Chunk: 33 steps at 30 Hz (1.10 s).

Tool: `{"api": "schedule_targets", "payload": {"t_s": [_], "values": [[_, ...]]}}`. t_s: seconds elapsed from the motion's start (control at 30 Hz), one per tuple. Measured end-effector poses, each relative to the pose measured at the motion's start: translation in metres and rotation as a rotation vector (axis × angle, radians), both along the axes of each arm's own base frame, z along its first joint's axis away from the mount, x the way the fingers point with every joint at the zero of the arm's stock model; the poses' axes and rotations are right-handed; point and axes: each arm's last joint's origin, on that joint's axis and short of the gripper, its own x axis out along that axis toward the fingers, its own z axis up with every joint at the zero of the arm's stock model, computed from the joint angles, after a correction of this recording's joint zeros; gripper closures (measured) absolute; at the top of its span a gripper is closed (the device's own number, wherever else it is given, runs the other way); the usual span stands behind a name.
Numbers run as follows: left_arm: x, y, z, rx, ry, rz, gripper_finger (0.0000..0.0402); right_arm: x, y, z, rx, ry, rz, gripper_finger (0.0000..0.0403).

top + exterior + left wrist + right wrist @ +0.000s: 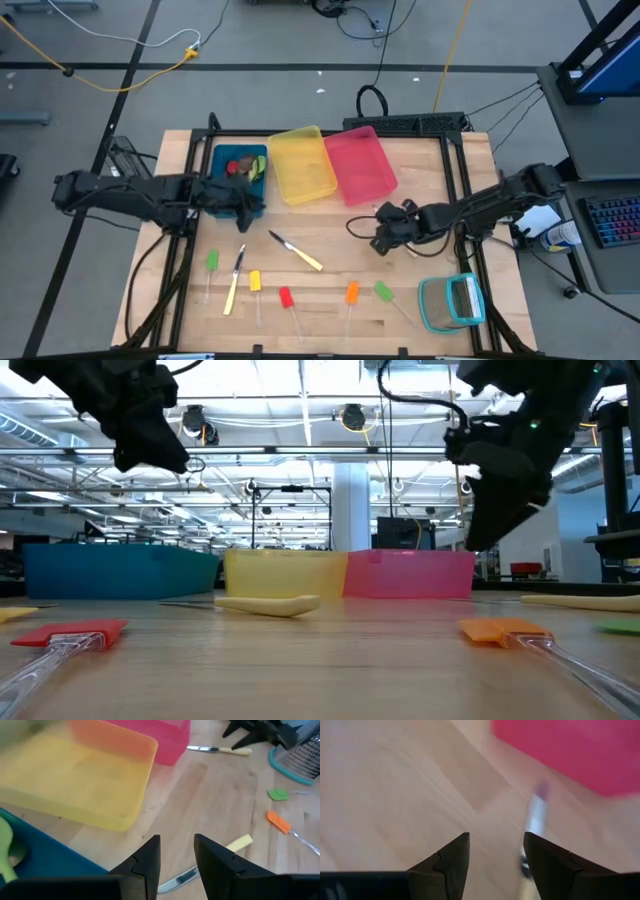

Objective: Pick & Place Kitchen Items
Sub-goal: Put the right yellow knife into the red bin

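Knife (358, 226) nearest the right jaws (384, 232): lies flat on tabletop (420, 180), just ahead of them and below the pink bin (362, 163); blurred blade (536, 815) shows just past the jaw tips. Right jaws stand open, empty, low over the wood, probably lined up for this pick.

Left jaws (240, 205): parted, nothing between them, at the blue bin's (222, 162) near edge; spoons (246, 168) already lie inside. A yellow-handled knife (210, 860) lies beneath the left jaws.

Other utensils (285, 296) remain scattered on the tabletop, well short of both jaws. Sorting looks partway done.
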Motion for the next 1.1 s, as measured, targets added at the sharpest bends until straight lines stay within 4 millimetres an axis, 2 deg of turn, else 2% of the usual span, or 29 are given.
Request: {"api": "schedule_targets", "payload": {"t_s": [0.1, 0.3, 0.73, 0.9, 1.1], "values": [[0.005, -0.007, -0.003, -0.006, 0.001, 0.013, 0.0279, -0.01, -0.002, -0.003, 0.009, 0.062, -0.061, 0.0222], [0.018, -0.024, -0.009, -0.009, 0.001, -0.036, 0.0279, -0.024, 0.0, -0.022, 0.129, 0.135, -0.086, 0.0222], [0.044, -0.046, -0.018, 0.008, -0.056, -0.139, 0.0279, -0.042, -0.001, -0.049, 0.119, 0.158, -0.091, 0.0229], [0.046, -0.048, -0.021, 0.017, -0.044, -0.151, 0.0279, -0.046, -0.003, -0.058, 0.116, 0.135, -0.087, 0.0269], [0.046, -0.048, -0.022, 0.018, -0.042, -0.151, 0.0279, -0.044, -0.003, -0.058, 0.072, 0.117, -0.041, 0.0355]]}}
